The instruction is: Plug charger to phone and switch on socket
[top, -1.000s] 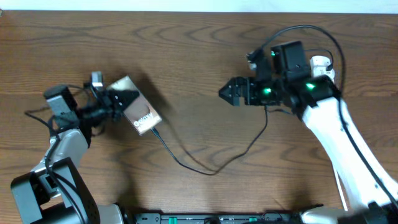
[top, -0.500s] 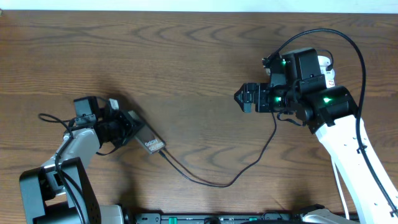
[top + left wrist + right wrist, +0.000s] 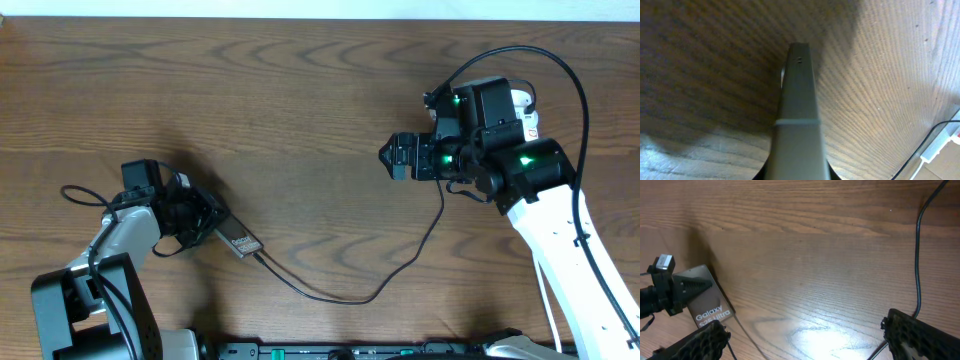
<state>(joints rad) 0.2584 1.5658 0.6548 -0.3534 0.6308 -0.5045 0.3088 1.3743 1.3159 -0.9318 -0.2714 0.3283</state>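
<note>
Robotics lab workstation: a wood-grain table (image 3: 300, 90) flanked by the left arm (image 3: 115, 235) and right arm (image 3: 550, 225), green status lights (image 3: 522, 160) glowing, a black mounting rail (image 3: 350, 350) along its front edge.

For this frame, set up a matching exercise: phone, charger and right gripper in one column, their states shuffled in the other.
Column 1:
1. phone
2. charger
3. right gripper

Column 2:
A. open, holding nothing
B. gripped by the left gripper, near the left side of the table
C. lies slack across the wood, one end at the phone

Pairs: 1-B, 2-C, 3-A
</note>
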